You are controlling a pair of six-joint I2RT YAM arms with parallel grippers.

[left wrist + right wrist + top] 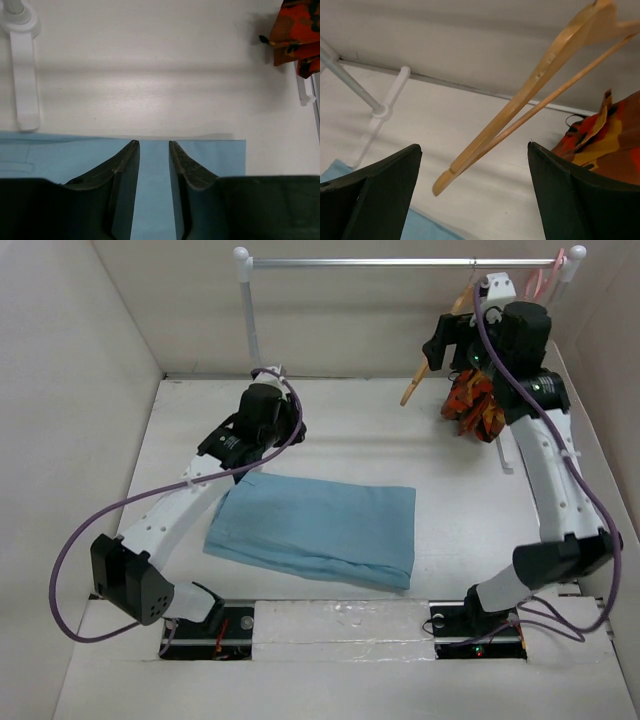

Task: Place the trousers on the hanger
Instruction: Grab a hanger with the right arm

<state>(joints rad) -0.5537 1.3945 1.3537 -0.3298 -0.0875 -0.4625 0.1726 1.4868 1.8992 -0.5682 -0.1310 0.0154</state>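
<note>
Wooden, the hanger (520, 97) hangs far right, its long axis slanting just beyond the right gripper (472, 147), spread wide and empty, while the trousers (315, 530) lie folded near centre beneath the narrowly parted left gripper (153, 145).

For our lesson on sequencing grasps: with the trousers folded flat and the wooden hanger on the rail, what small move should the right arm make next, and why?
Probably ease the right end effector forward until the hanger arm sits between its fingers, ready to close. Its fingers are wide open, the hanger hangs free just ahead, and the trousers lie folded flat.
</note>
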